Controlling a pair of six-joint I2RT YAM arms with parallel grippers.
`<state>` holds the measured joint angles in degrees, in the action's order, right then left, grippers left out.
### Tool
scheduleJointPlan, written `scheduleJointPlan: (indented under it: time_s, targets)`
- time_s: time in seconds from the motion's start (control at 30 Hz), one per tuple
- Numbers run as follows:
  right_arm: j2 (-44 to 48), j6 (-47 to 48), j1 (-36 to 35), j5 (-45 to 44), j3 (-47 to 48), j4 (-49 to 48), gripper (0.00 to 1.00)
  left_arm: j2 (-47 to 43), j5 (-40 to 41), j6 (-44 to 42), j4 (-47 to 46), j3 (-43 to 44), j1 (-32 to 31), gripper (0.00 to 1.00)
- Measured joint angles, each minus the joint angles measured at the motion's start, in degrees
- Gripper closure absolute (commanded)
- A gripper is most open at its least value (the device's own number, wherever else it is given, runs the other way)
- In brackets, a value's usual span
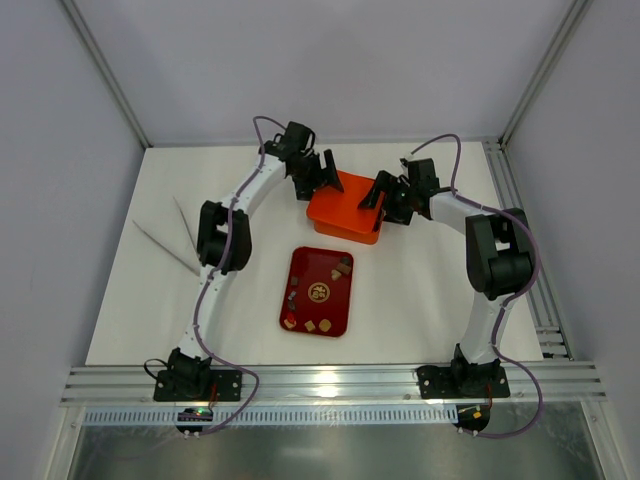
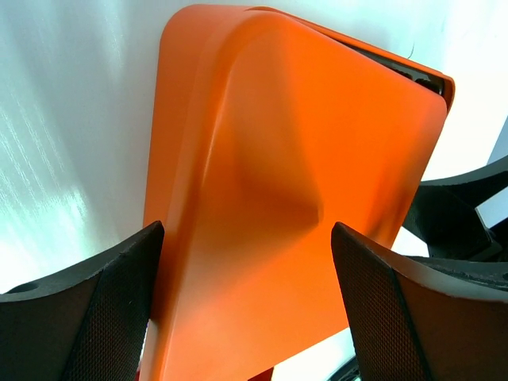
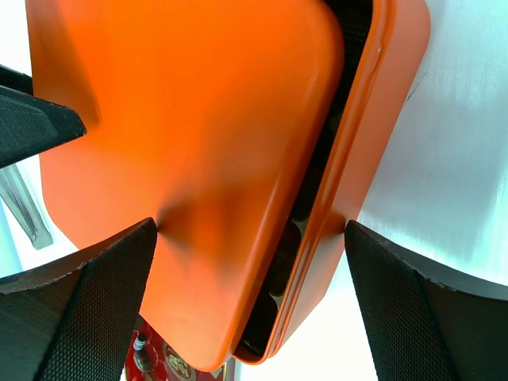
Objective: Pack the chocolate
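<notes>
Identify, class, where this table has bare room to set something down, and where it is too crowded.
Bare patches: right of the dark red tray, toward the right arm's base, and the near-left stretch between the tray and the left arm. Crowded: the far middle, where the left gripper and right gripper flank the orange box, and the left edge, where thin sticks lie.

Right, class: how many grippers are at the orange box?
2. The left gripper straddles the orange box at its far-left corner; the right gripper straddles its right side. No others show.

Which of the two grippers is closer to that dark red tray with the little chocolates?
Right, narrowly. Both are at the orange box beyond the tray: right gripper at its right edge, left gripper at its far-left corner.
</notes>
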<state>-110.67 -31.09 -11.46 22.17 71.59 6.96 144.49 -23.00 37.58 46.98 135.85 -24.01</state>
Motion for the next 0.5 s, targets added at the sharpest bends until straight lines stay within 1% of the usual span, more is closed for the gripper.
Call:
scheduleJointPlan:
  time_s: [0.5]
  targets:
    - [0.0, 0.8, -0.3, -0.2, 0.0, 0.3, 0.00, 0.0, 6.0, 1.0, 0.5, 0.0, -1.7, 0.16]
